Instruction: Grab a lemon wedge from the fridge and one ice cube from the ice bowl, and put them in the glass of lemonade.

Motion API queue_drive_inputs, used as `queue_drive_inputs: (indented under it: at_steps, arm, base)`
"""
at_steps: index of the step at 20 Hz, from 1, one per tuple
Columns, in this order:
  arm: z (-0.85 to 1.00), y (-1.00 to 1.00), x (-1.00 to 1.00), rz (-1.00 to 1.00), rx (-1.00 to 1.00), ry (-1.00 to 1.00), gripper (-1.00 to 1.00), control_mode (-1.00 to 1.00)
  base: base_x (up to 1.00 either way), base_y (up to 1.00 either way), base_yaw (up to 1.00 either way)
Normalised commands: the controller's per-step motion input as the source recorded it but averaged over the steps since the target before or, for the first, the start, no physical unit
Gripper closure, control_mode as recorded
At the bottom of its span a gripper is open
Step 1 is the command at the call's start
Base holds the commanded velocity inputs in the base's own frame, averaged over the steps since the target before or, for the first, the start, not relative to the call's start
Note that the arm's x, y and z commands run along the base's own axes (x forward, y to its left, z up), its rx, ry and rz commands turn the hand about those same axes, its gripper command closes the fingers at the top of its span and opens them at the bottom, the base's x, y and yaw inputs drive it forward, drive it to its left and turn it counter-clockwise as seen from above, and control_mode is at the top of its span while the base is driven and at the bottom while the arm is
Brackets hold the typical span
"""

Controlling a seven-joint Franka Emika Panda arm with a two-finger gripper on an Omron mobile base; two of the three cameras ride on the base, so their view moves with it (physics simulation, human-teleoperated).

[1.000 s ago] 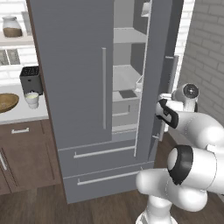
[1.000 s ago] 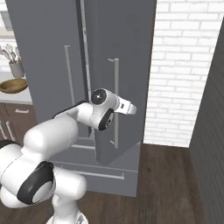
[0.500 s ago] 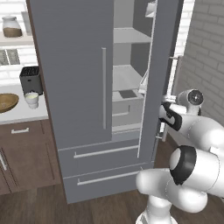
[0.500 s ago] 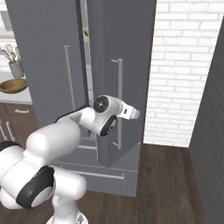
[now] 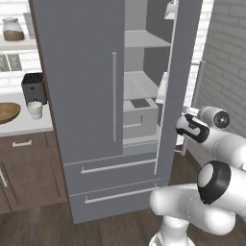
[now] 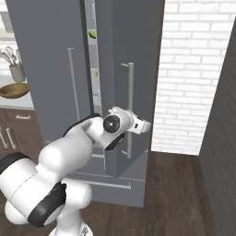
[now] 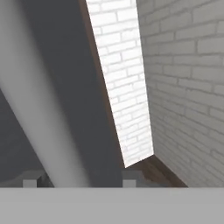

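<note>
Grey bar handle point(image 7: 43, 127) stands between the spread fingers of the white arm's gripper point(image 7: 81, 179), which look released around it. The tall grey fridge point(image 5: 81, 96) has its right door swung open. Nothing is fetched yet: a tiny yellow-green lemon wedge point(image 6: 92, 34) sits high inside, while the small whitish glass of lemonade point(image 5: 34, 108) waits on the far counter beside the brown wooden ice bowl point(image 5: 7, 113).

A black toaster point(image 5: 33, 86) stands on the counter point(image 5: 26, 126) under a shelved jar point(image 5: 13, 29).

Glossy white rounded robot arm point(image 5: 192, 206) w/ bulbous segments, black joint bands and round black end caps; small grey-tipped white hand point(image 6: 138, 125).
</note>
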Motion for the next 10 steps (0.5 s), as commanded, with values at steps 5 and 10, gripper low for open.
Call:
queue_drive_inputs:
  at_steps: [5, 10]
  arm:
    - [0.66, -0.26, -0.26, -0.01, 0.0, 0.0, -1.0, -1.0]
    - [0.8, -0.36, -0.66, 0.0, 0.05, -0.06, -1.0, -1.0]
  base:
    - [0.0, 0.0, 0.0]
    - [0.0, 0.0, 0.0]
